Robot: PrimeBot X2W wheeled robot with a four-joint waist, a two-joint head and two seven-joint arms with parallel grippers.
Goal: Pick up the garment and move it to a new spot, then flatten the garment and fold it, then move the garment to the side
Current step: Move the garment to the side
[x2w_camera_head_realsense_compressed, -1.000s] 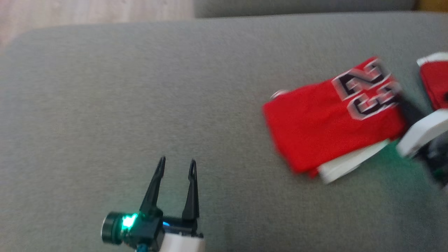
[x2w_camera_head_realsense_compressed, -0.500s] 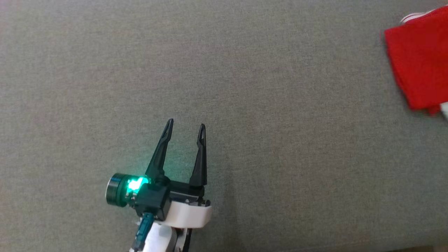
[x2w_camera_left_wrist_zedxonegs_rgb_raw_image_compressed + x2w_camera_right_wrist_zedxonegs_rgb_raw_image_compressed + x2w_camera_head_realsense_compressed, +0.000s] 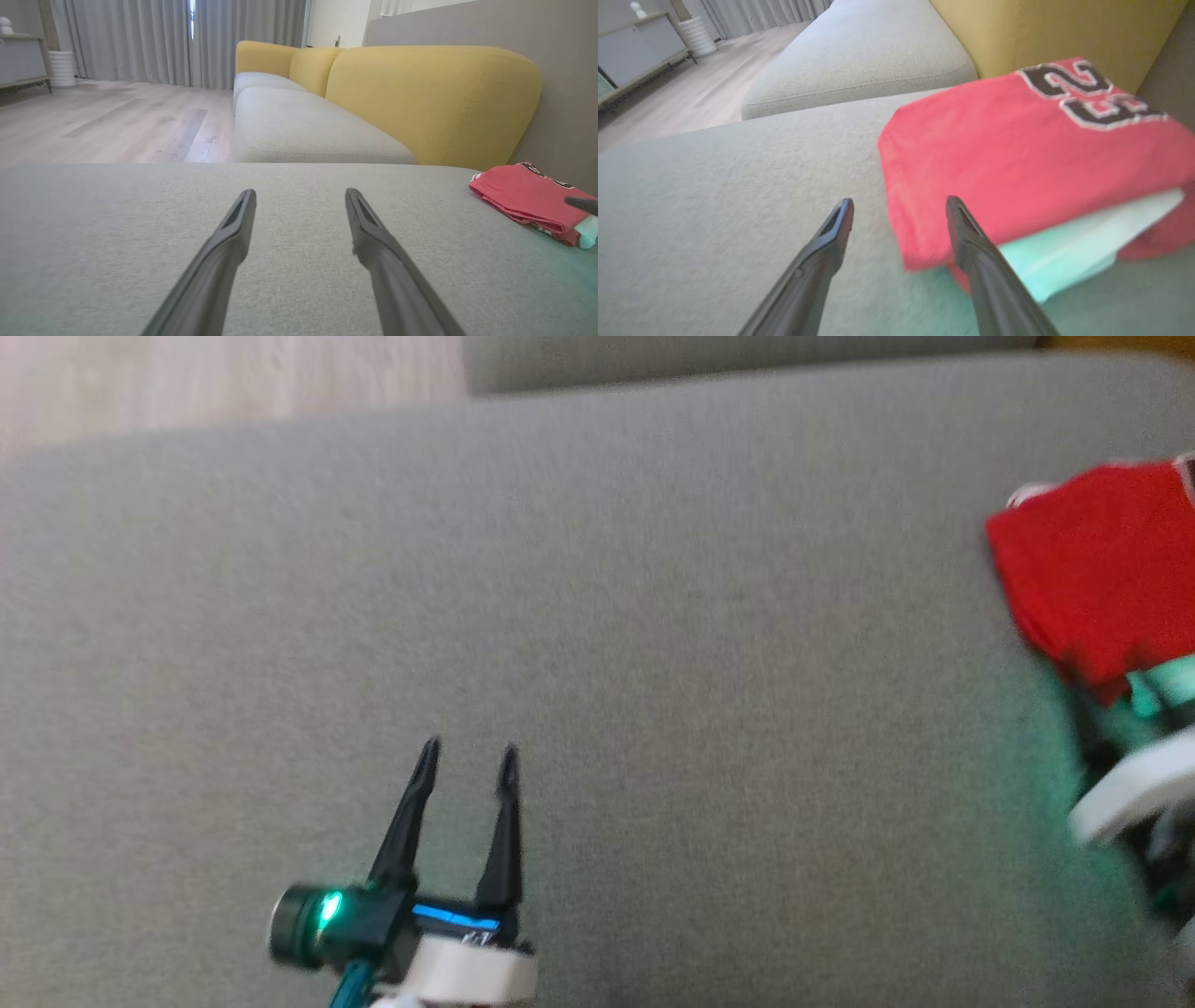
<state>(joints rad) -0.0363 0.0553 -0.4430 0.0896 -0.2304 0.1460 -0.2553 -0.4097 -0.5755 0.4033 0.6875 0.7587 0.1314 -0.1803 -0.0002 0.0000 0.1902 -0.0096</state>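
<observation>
Garment (image 3: 1092, 569) on grey cushion (image 3: 597, 616); wooden floor (image 3: 187, 383)

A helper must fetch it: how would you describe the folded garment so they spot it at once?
Start at the grey cushion near the yellow sofa back. On its right side lies the folded garment: bright red against the grey, with black white-edged numerals on top and a pale layer at its edge.

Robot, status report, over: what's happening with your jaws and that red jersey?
Left gripper jaws open, empty. Right gripper jaws open by folded red fabric jersey on grey sofa cushion. No obstruction seen.
</observation>
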